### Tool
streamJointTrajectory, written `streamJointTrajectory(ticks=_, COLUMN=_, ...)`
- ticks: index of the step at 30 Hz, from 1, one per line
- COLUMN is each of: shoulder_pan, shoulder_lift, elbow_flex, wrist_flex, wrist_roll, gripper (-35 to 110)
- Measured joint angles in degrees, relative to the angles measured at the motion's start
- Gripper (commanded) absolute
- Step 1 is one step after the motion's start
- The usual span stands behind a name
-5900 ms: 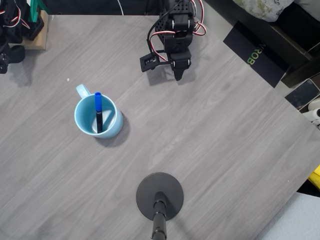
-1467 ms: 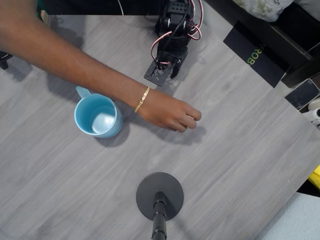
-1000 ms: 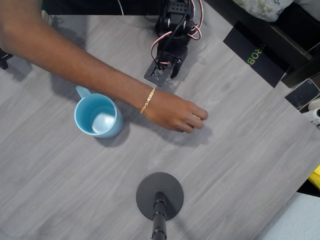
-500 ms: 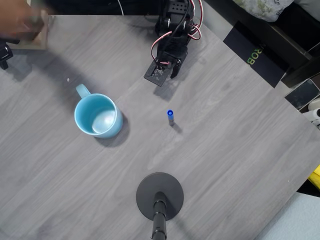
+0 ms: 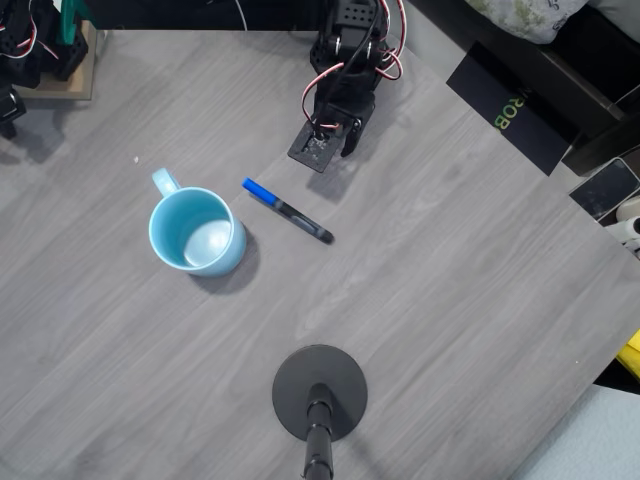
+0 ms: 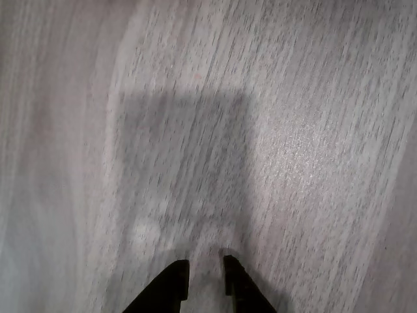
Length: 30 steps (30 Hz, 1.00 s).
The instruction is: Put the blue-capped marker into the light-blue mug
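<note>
Starting at the left edge of the overhead view, a wooden block [image 5: 62,78] sits at the table's top-left corner with dark hardware on it. Moving right, the light-blue mug [image 5: 196,231] stands upright on the grey wood-grain table [image 5: 450,300], handle pointing up-left, its pale interior showing. Bare tabletop lies all around its left and lower sides, right out to the picture's edge.

Just right of the mug, apart from it, the blue-capped marker [image 5: 287,210] lies flat on the table. It runs diagonally, blue cap toward the upper left and nearest the mug's rim, black barrel trailing down-right.

Above the marker, near the table's top edge, the black arm [image 5: 350,50] folds down with red and white wires over it. The gripper [image 5: 340,148] points down at the table a little above the marker's barrel, not touching it. In the wrist view the gripper [image 6: 206,274] shows 2 dark fingertips [image 6: 171,280] with a narrow gap between them, nothing held, only bare table and the arm's shadow beneath.

Low in the middle, a round black stand base [image 5: 320,392] sits on the table. Further right, the tabletop is open as far as its slanted right edge, where a black box [image 5: 510,110] lies beyond.
</note>
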<state>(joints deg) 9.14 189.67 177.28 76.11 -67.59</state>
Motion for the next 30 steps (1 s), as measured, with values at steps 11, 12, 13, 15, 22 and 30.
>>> streamJointTrajectory(ticks=11, shoulder_pan=-4.0, shoulder_lift=0.0, elbow_flex=0.0, wrist_flex=0.0, wrist_roll=0.0, gripper=8)
streamJointTrajectory(ticks=12, shoulder_pan=-4.0, shoulder_lift=0.0, elbow_flex=0.0, wrist_flex=0.0, wrist_roll=0.0, gripper=8)
streamJointTrajectory(ticks=13, shoulder_pan=-4.0, shoulder_lift=0.0, elbow_flex=0.0, wrist_flex=0.0, wrist_roll=0.0, gripper=8)
streamJointTrajectory(ticks=15, shoulder_pan=-4.0, shoulder_lift=0.0, elbow_flex=0.0, wrist_flex=0.0, wrist_roll=0.0, gripper=7)
streamJointTrajectory(ticks=22, shoulder_pan=-1.4, shoulder_lift=0.0, elbow_flex=0.0, wrist_flex=0.0, wrist_roll=0.0, gripper=3)
streamJointTrajectory(ticks=30, shoulder_pan=0.0, shoulder_lift=0.0, elbow_flex=0.0, wrist_flex=0.0, wrist_roll=0.0, gripper=3)
